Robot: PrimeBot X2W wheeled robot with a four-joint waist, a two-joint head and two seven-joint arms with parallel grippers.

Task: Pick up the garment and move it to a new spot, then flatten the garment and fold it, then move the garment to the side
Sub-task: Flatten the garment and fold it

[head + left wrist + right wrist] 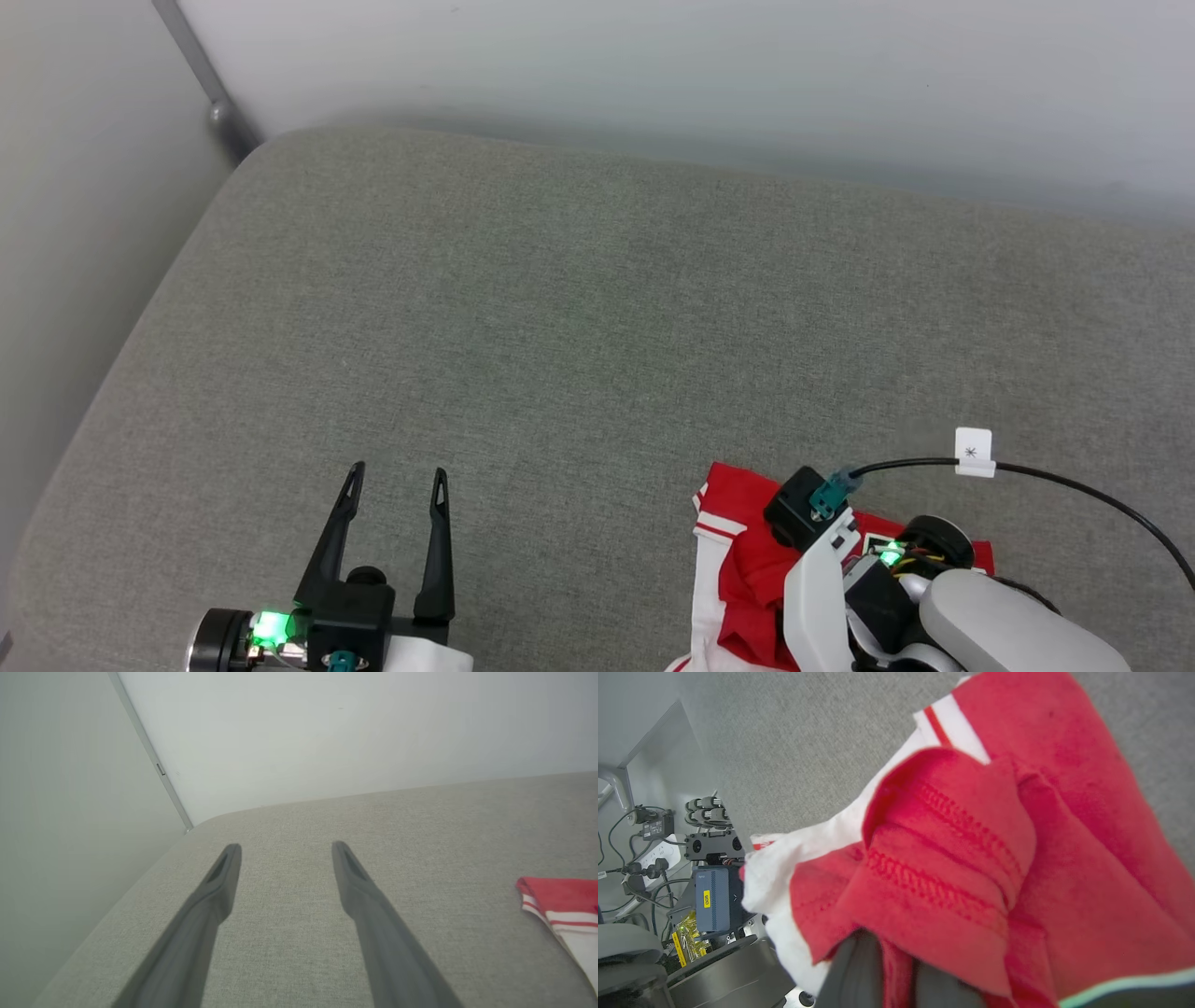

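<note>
The garment (742, 560), red with white striped sleeves, lies bunched at the near right of the grey cushion (597, 327). My right arm points down into it, and in the right wrist view my right gripper (896, 970) is shut on a fold of the garment's (952, 858) red hemmed cloth, which drapes over the fingers (854, 970). My left gripper (397, 481) stands open over bare cushion at the near left, nothing between its fingers (219, 882). The left wrist view catches a corner of the garment (560, 900) at its right edge.
Pale walls close in the cushion at the back and left, with a metal strip (201, 70) in the corner. A black cable (1074, 485) with a white tag trails from my right wrist. The right wrist view shows electronics and cables (705, 872) below the cushion's edge.
</note>
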